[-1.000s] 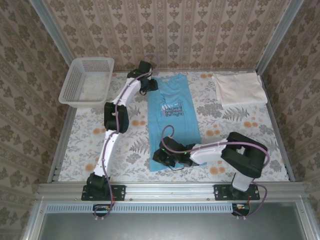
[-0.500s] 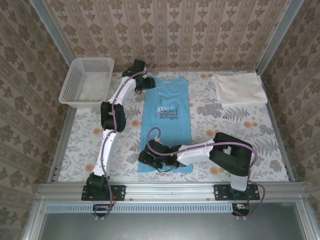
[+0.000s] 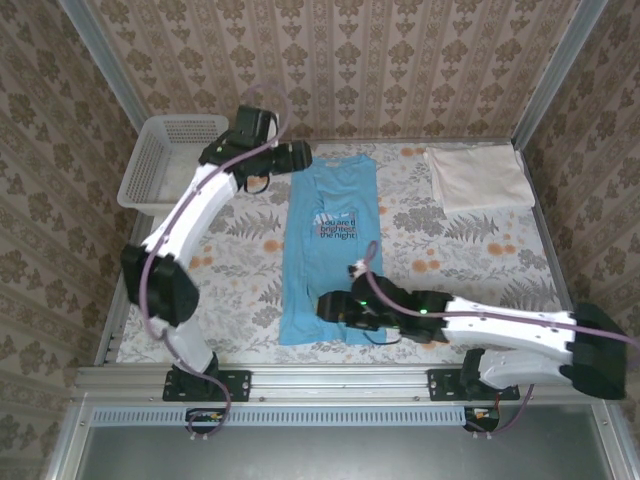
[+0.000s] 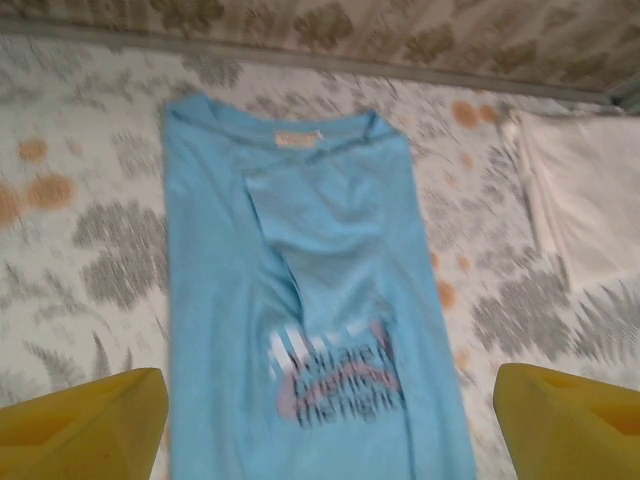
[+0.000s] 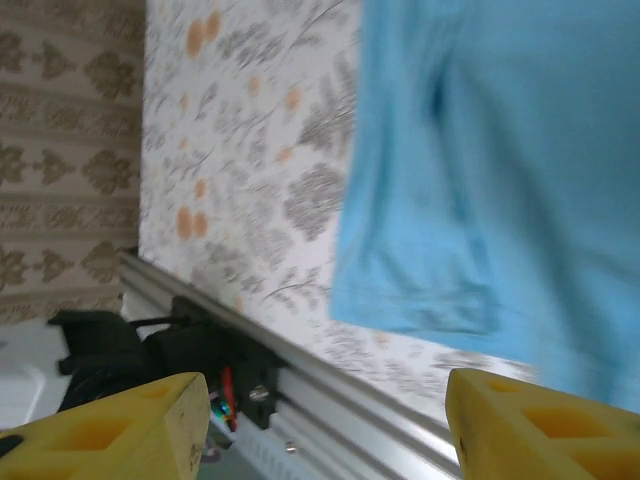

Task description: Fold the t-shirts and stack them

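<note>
- Middle of worktop: light blue t-shirt flat, sides tucked in; cream t-shirt folded, far right.
- Spread, empty: left hand by collar, right hand near hem.
- Cloth limp, light; likely best pinched at hem corners.

The light blue cloth t-shirt and cream-white cloth shirt look soft and matt; the white mesh basket is smooth plastic.
</note>
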You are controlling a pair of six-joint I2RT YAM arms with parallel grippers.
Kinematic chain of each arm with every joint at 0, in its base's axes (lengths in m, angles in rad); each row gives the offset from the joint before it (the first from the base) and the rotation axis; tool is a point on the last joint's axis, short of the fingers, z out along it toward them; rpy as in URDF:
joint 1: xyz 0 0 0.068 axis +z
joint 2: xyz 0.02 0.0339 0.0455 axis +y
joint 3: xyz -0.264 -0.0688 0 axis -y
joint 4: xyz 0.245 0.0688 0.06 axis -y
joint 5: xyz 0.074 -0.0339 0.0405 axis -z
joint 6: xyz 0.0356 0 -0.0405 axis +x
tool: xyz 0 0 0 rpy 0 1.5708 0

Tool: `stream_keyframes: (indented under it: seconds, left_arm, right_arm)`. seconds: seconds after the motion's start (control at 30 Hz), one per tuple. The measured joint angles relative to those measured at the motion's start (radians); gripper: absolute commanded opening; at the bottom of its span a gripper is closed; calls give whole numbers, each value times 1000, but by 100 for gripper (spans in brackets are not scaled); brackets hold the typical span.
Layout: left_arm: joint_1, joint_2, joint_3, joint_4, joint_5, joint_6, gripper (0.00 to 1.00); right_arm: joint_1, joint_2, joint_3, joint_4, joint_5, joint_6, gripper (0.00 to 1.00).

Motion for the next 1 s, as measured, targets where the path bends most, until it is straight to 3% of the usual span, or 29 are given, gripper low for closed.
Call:
stream_keyframes:
  seconds: [0.2,0.33,0.43,0.57,0.77,1.0]
  left_arm:
    - [-137,-242,-505,24,-47,-70,58]
    - [-172,-345,-773,-42,-72,-120,49]
    - [-185,-454,-890,-92,-68,-164,47]
    - [-199,-552,-998,-89,-8,-218,47]
    - [-200,-585,-1150,-30,131,-276,47]
    - [-205,-559,-1208,83,262,-295,47]
  right_arm:
    - [-253,-323,-196,-240,-9,-71,64]
    - [-364,-317,-239,-348,-61,-156,57]
    - [-372,-176,-254,-326,-130,-202,47]
    - [-379,4,-243,-288,-202,-244,44]
    - [-372,-5,-241,-284,-211,-259,45]
    - [-308,-53,-274,-208,-253,-249,48]
